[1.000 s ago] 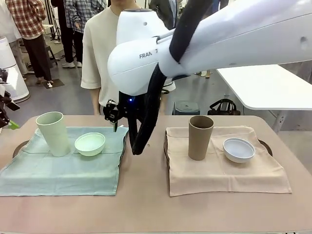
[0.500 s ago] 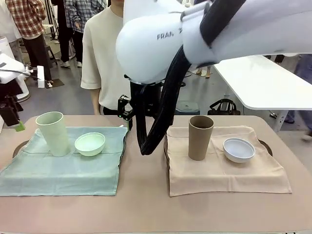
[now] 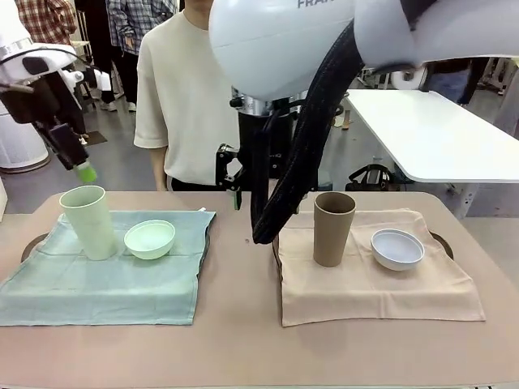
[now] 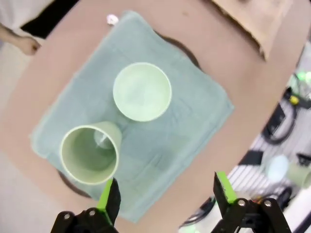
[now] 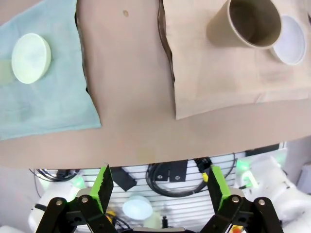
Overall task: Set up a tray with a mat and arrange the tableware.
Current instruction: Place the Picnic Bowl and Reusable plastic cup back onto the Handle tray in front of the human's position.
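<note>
Only one scrap of lettering is showing — the cut-off grey letters "FRAN" at the top edge of the front view, sitting on the white shell of the right arm (image 3: 280, 40) — nothing else is reading clearly

Below the left gripper (image 4: 165, 194), whose fingers stand wide apart and empty, the pale green cup (image 4: 90, 152) rises just beside one pad, with the mint bowl (image 4: 142, 91) a little beyond it. Under the right gripper (image 5: 158, 187), also spread wide, a bare strip of table (image 5: 129, 82) runs between the green mat (image 5: 48, 97) and the tan mat (image 5: 228, 73), with nothing standing on it.
</note>
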You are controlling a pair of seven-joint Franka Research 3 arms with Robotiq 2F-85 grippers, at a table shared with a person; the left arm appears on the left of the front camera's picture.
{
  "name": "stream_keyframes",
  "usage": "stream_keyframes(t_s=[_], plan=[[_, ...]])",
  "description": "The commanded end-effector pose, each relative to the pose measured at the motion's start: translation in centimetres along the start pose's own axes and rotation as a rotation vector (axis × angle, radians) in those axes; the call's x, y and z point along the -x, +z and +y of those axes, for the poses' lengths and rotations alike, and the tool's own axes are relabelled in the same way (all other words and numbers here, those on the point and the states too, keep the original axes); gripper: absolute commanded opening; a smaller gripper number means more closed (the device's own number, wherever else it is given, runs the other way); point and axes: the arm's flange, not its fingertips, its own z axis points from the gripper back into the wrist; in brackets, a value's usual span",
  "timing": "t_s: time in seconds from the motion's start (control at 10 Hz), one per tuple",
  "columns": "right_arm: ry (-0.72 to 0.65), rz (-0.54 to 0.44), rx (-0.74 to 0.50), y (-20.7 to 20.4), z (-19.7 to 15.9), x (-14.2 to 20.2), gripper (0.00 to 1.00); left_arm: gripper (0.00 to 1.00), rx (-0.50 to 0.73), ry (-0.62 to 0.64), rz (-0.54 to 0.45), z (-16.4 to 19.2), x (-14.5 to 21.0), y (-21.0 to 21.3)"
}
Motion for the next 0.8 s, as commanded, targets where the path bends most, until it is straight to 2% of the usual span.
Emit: stream_keyframes(t_s=[0.0, 0.7], plan=[[-0.030, -0.001, -0.001, 0.09, 0.68, 0.68, 1.00, 1.00, 0.002, -0.079, 0.033, -0.44, 0.72, -0.07], [-0.030, -0.001, -0.001, 0.09, 0.68, 0.68, 1.00, 1.00, 0.002, -0.079, 0.033, -0.44, 0.72, -0.07]])
